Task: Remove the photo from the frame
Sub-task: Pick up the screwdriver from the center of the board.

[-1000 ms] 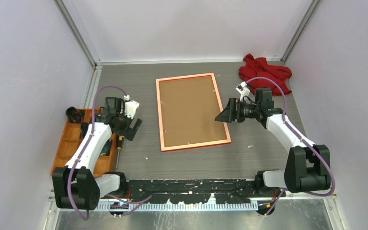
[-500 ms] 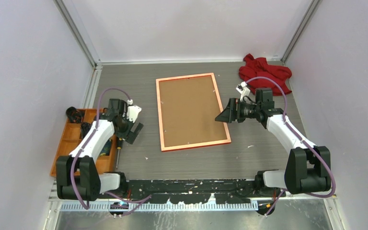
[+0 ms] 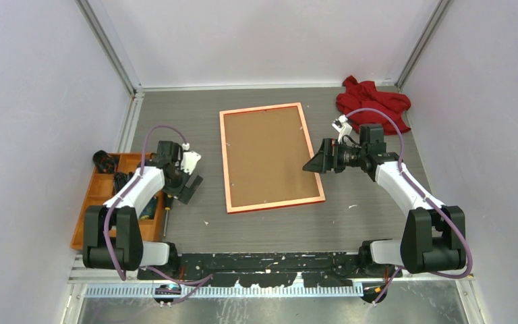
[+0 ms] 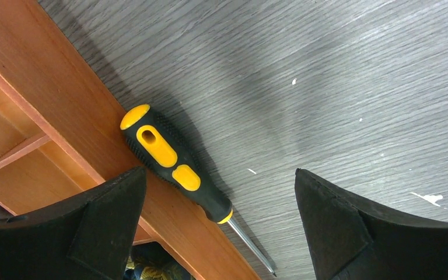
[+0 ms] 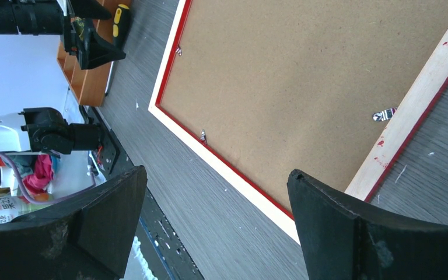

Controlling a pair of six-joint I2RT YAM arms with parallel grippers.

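Top view: the frame (image 3: 224, 162) lies face down mid-table with its brown backing board (image 3: 270, 155) up. The photo isn't visible, so I judge it's under the board. Task barely begun: board in place, nothing lifted. Left to do, by my reading: free the board, lift it off, pull the print out.

The right gripper (image 3: 313, 162) hovers over the frame's right rim, toward the near corner. The left gripper (image 3: 190, 189) is well left of the frame, beside an orange tray (image 3: 88, 216). A red cloth (image 3: 372, 101) sits beyond the frame's far right corner.

Left wrist: jaws spread as wide as they go, nothing between them, touching nothing. Below them a black-and-yellow screwdriver (image 4: 181, 172) lies on the table against the tray wall. The gripper is lined up over it, so I guess picking up that tool is the step in hand.

Right wrist: jaws also wide apart and empty, looking down on the board and the frame's pale back rim. I see small metal clips (image 5: 383, 114) at the board's edge; whether they're turned off the board is too small to tell. No contact with the frame that I can make out.
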